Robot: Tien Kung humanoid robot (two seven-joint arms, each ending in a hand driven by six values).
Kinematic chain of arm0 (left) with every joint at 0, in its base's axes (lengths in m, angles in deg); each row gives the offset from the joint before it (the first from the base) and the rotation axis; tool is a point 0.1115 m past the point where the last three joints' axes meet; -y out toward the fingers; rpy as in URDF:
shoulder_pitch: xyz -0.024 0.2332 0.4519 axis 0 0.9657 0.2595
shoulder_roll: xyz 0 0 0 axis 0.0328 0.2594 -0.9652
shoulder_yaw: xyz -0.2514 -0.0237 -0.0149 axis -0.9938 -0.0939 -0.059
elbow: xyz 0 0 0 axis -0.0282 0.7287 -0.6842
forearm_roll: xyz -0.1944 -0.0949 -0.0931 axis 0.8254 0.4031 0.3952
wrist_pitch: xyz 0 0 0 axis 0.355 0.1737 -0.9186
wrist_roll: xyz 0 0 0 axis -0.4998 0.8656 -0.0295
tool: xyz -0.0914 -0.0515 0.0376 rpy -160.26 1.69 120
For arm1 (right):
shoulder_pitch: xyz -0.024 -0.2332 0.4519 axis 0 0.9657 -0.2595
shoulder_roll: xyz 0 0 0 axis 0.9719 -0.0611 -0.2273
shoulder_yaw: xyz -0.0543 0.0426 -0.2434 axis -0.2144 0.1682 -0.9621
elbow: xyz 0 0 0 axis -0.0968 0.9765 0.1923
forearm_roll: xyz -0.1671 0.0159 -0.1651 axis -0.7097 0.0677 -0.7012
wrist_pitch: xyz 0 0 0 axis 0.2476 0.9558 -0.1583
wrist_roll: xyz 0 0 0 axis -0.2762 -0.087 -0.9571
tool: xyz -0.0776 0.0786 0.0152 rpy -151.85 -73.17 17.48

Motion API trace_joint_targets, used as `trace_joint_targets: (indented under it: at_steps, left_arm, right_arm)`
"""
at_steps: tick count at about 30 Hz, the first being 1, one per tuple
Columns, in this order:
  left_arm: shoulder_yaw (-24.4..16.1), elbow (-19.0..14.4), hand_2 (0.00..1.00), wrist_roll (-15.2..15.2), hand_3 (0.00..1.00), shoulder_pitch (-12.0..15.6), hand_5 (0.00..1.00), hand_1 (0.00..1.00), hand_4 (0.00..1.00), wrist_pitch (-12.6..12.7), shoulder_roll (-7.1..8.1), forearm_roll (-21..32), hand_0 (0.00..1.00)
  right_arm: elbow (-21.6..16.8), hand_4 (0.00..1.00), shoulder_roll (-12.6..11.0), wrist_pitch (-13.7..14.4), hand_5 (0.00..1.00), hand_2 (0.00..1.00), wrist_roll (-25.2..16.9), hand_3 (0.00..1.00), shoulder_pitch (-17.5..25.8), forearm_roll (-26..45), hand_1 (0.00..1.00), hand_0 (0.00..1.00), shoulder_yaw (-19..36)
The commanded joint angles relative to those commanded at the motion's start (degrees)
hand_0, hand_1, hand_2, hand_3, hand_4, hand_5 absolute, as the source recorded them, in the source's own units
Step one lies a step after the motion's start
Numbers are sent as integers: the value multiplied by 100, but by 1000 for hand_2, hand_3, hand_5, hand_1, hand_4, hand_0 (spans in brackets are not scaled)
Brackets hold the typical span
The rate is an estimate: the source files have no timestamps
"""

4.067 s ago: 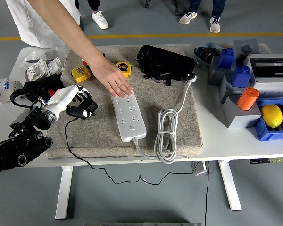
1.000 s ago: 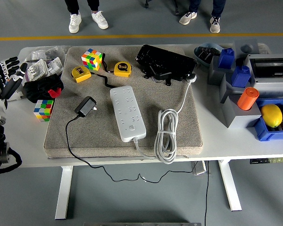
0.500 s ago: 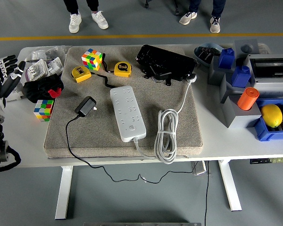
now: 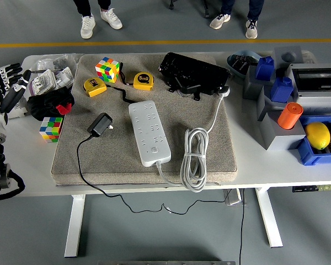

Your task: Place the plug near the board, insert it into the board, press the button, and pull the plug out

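A white power strip (image 4: 149, 132) lies lengthwise in the middle of the grey mat (image 4: 121, 160). Its coiled white cord (image 4: 194, 158) lies to its right. The black plug (image 4: 100, 124) with a thin black cable rests on the mat to the left of the strip, a short gap between them. My left hand (image 4: 5, 88) is raised at the far left edge of the picture, fingers spread, holding nothing, well away from the plug. My right hand is out of view.
Two colourful cubes (image 4: 107, 69) (image 4: 51, 128), two yellow tape measures (image 4: 95, 86) (image 4: 144, 80) and a black device (image 4: 193, 74) lie around the mat. Grey and blue bins (image 4: 310, 156) with an orange cylinder (image 4: 289, 115) and a yellow ball (image 4: 318, 134) stand at the right. People's feet show at the top.
The person's hand that pressed on the strip has left. My left hand let go of the plug, which lies on the mat, and pulled back to the far left edge.
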Motion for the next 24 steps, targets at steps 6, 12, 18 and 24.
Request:
trace_joint_targets:
  at_steps: [6,12,18,24]
  left_arm:
    - [0,-5,740,33,722,35,576,731,893,2,-9,-6,764]
    - [0,-38,740,57,722,24,576,731,891,14,-4,-20,764]
    - [4,-51,740,81,721,23,575,729,889,12,-13,-34,764]
    - [-44,-51,740,101,720,49,573,728,886,12,-17,-45,764]
  right_arm:
    - [-2,998,7,2,559,685,2,579,37,-8,703,701,14]
    - [-4,998,-10,7,559,684,7,579,28,-16,702,700,24]
    - [-6,998,-20,12,559,685,9,578,24,-24,702,700,77]
    - [-2,998,-5,12,560,684,9,578,38,-23,702,700,75]
